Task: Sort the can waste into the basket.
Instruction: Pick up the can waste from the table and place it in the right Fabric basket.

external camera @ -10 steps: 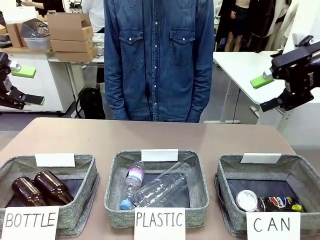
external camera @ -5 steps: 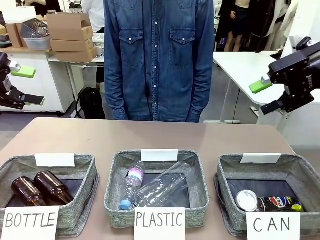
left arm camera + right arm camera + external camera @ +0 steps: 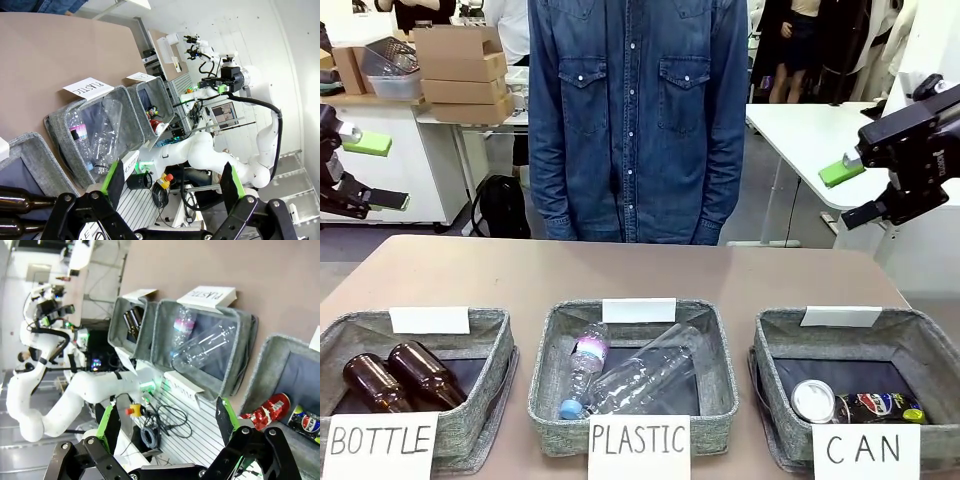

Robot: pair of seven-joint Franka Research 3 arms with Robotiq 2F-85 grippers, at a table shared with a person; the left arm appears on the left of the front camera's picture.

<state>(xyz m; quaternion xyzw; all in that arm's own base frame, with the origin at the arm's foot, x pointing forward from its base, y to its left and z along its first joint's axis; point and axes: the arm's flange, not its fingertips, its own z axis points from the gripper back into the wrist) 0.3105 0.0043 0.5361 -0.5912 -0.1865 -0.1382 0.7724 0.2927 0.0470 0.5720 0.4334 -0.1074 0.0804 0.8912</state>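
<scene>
Item: red can and black can, both lying inside the CAN basket, right end of the surface. Left pincer and right pincer: fingers apart, empty, raised. Step: sorting apparently complete; next move likely none.

Cardboard boxes behind brown table

Front head-on; wrists high, sideways.

Even, bright indoor light from overhead; shadows stay soft and short. The front view is sharp. Both wrist views bend at the edges, with near fingers slightly soft.
</scene>
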